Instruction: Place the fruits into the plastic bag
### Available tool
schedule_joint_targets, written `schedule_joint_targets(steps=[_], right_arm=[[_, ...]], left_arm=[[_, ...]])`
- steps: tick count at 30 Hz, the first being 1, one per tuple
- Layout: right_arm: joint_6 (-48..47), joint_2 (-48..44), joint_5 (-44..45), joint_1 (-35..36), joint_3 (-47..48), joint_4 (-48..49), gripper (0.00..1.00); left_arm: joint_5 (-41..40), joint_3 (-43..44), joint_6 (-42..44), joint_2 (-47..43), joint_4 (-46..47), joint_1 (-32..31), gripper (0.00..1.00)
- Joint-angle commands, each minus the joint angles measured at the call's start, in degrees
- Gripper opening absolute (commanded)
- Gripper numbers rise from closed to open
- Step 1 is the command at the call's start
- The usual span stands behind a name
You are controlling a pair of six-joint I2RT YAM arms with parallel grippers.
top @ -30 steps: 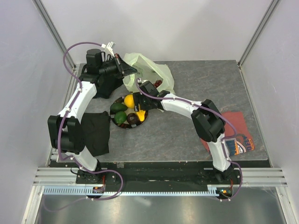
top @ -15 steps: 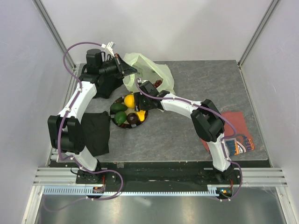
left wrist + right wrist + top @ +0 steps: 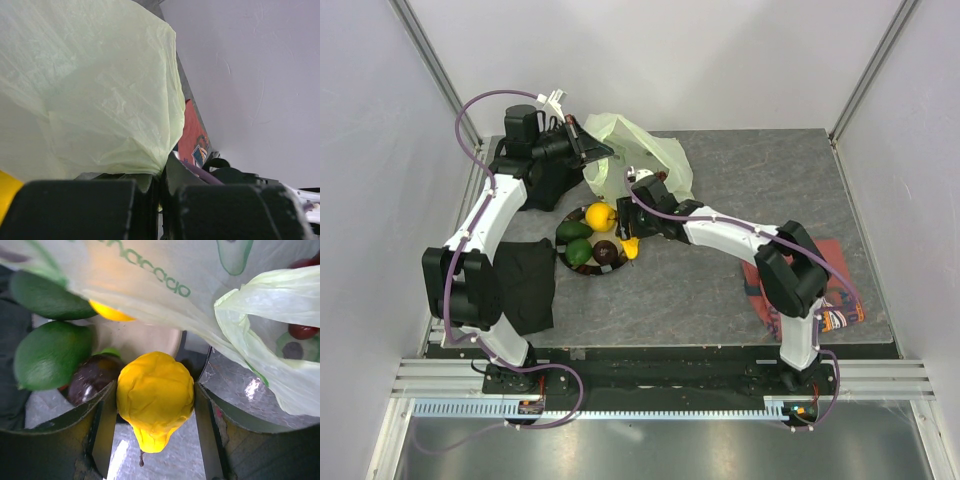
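Observation:
My left gripper [image 3: 592, 150] is shut on an edge of the pale green plastic bag [image 3: 642, 158] and holds it raised at the back; the left wrist view shows the bag [image 3: 90, 90] pinched between the jaws [image 3: 161, 176]. My right gripper [image 3: 634, 238] is shut on a yellow lemon-like fruit [image 3: 630, 248] at the plate's right rim, just below the bag; the right wrist view shows this fruit [image 3: 155, 392] squeezed between both fingers. On the dark plate [image 3: 582, 270] lie a lemon [image 3: 599, 216], two green fruits [image 3: 576, 241] and a dark brown one [image 3: 606, 249]. Dark red grapes [image 3: 301, 331] show through the bag.
One black cloth [image 3: 525, 285] lies at the left and another [image 3: 535, 182] under the left arm. A red printed shirt [image 3: 842, 300] lies at the right, partly under the right arm's elbow. Frame posts and white walls enclose the grey table [image 3: 740, 290].
My right gripper has drawn the yellow fruit a little to the right, off the plate's middle, and the right arm's elbow has swung right over the red shirt. The left arm has not moved.

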Motion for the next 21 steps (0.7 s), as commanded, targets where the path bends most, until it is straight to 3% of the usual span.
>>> schedule_joint_targets(steps=[1, 5, 10, 17, 21], right_arm=[[-3.47, -7.52, -2.34, -0.17, -3.67, 6.44, 0.27], [-2.61, -11.38, -3.32, -1.65, -5.7, 7.93, 0.27], [8.55, -15.43, -7.63, -6.75, -6.84, 14.78, 0.26], [12.61, -11.05, -8.43, -9.49, -0.71, 16.37, 0.23], [13.05, -8.06, -2.2, -9.14, 3.78, 13.74, 0.23]], left_arm=[[0.36, 1.54, 1.79, -1.18, 0.85, -0.01, 0.02], [0.53, 1.45, 1.7, -1.0, 0.85, -0.01, 0.02], [0.45, 1.01, 1.52, -1.26, 0.85, -0.01, 0.02], [0.8, 0.66, 0.65, -2.05, 1.11, -0.18, 0.01], [0.71, -0.83, 0.56, -2.93, 1.03, -0.36, 0.02]])
